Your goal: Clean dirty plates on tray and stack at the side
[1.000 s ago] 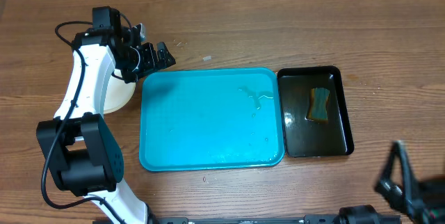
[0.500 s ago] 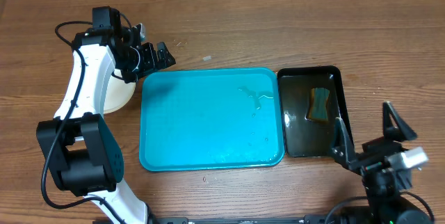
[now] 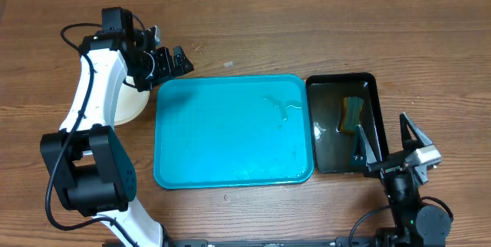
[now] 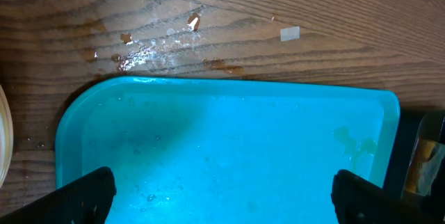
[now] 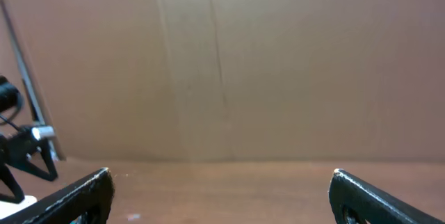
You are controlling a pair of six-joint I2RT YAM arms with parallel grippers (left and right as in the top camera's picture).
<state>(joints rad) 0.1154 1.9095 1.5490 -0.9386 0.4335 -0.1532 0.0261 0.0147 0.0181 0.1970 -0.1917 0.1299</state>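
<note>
The turquoise tray (image 3: 230,136) lies mid-table with no plate on it, only wet streaks (image 3: 282,107). In the left wrist view the tray (image 4: 229,140) fills the lower half. The plates (image 3: 132,107) show as a pale round edge just left of the tray, mostly hidden under my left arm; how many there are I cannot tell. A sliver of plate rim (image 4: 4,140) sits at the left wrist view's edge. My left gripper (image 3: 170,54) hangs open above the tray's far left corner, nothing between its fingers (image 4: 87,196). My right gripper (image 3: 385,139) stands open by the black tray's front right corner, holding nothing.
A black tray (image 3: 368,159) lies right of the turquoise one, with a yellow-green sponge (image 3: 353,115) in it. Water drops and small scraps (image 4: 288,34) lie on the wood beyond the tray. The right wrist view faces a cardboard wall (image 5: 278,64).
My right arm has come in from the bottom right corner, moving left and up to the black tray's front right corner. The left arm has not moved.
</note>
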